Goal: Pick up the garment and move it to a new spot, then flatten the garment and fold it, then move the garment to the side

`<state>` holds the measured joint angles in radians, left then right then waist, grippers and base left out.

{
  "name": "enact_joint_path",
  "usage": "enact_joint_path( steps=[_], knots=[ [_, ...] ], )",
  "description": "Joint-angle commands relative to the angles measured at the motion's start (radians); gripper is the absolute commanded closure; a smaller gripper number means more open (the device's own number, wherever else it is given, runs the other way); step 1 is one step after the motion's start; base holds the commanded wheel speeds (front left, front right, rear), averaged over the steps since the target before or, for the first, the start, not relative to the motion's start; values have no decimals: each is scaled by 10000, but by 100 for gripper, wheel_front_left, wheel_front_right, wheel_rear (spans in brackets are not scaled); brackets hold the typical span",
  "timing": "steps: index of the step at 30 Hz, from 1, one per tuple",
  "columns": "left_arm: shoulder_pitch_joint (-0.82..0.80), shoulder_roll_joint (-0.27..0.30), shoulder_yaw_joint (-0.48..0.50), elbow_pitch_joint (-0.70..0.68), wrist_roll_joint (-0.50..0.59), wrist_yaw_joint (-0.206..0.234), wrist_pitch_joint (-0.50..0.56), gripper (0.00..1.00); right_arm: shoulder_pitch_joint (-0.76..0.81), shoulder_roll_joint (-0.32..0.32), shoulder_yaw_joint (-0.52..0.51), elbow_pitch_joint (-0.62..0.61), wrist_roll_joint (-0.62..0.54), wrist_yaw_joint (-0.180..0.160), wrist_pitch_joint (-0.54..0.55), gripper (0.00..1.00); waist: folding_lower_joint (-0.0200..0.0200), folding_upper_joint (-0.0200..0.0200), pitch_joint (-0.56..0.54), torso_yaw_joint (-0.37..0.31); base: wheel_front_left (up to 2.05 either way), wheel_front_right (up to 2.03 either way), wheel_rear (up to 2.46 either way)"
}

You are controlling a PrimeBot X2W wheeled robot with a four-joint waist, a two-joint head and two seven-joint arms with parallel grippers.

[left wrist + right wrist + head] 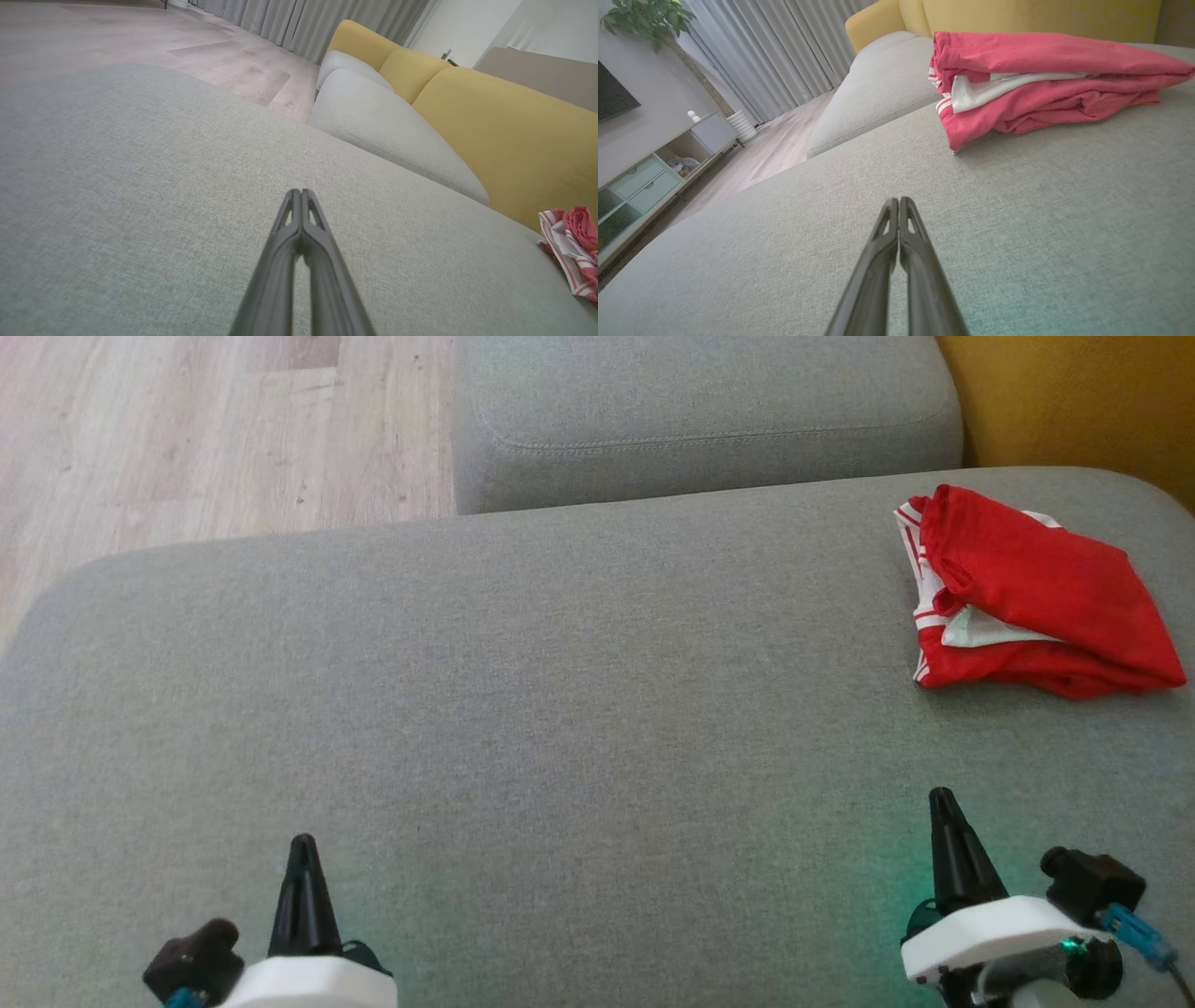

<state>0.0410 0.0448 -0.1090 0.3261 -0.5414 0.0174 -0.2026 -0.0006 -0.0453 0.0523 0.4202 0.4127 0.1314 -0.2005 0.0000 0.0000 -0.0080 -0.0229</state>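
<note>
The garment (1036, 593) is a red piece with white trim and stripes, lying in a folded heap at the far right of the grey sofa cushion (523, 691). It also appears as the garment (1045, 79) ahead and to the right in the right wrist view, and its striped edge (572, 247) shows at the right border of the left wrist view. My left gripper (302, 845) sits low at the lower left, shut and holding nothing. My right gripper (941, 795) is at the lower right, shut and holding nothing, well short of the garment. Both fingertip pairs (301, 192) (899, 200) press together.
A second grey cushion (700, 420) lies beyond the near one, with wooden floor (205, 429) at the upper left. Yellow sofa backrests (504, 126) rise behind the cushions. Curtains (784, 56), a plant (649, 18) and a low cabinet (649, 177) stand across the room.
</note>
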Motion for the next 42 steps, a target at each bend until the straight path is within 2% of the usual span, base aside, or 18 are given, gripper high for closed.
enact_joint_path(
  steps=[1,42],
  knots=[
    [-510,9,175,-336,-245,-86,44,100,-503,-41,-61,-367,302,-1,75,100,0,0,1,3,0,0,0],
    [-891,26,972,-519,-4298,-628,1253,100,-720,-80,-635,-908,4871,-4,1227,100,0,0,44,91,0,0,0]
  ],
)
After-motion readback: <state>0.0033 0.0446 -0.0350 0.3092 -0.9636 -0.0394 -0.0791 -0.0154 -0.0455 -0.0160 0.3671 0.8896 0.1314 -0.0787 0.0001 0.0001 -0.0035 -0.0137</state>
